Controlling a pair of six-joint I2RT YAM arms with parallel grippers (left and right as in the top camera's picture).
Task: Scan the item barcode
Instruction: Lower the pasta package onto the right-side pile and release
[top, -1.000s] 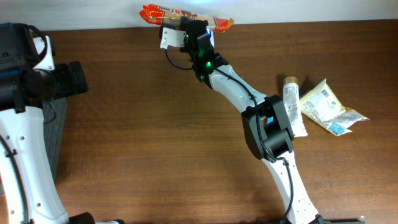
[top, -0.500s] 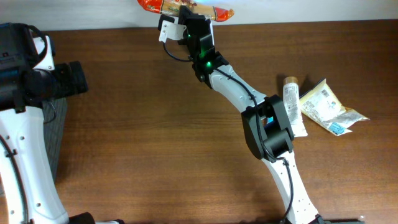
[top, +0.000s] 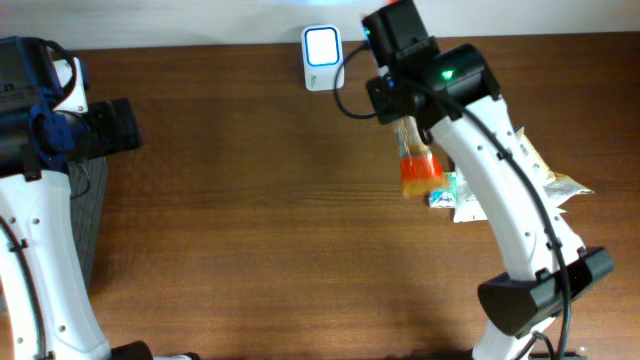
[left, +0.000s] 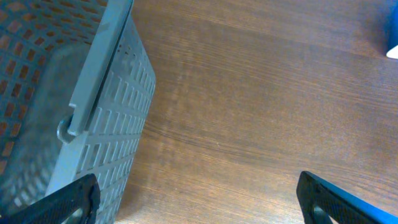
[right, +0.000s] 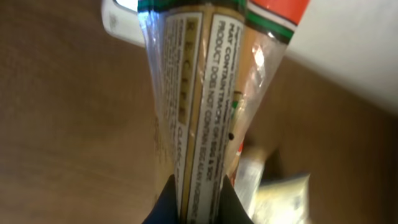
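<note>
A snack packet (right: 199, 93) of clear film, printed with small text and banded in orange and green at its far end, is clamped by its near end between the closed fingertips (right: 166, 202) of the right gripper (right: 198, 205). From overhead the packet (top: 418, 172) is seen extending lengthwise out from the gripper, held over the wooden table (top: 250, 230). The barcode scanner (top: 322, 46), white with a lit window, is seen off to one side of the gripper, near the table's far edge and apart from the packet. In the wrist view it (right: 121, 18) shows beyond the packet's far end, to the left. Beside the packet's free end a small white-and-teal item (top: 445, 192) is laid on the table, and a pale yellow packet (top: 558, 185) lies further out. The left gripper (left: 199, 199) is spread wide, with nothing held between its fingers (left: 68, 199). A grey mesh basket (left: 81, 106) is seen just to its left.
</note>
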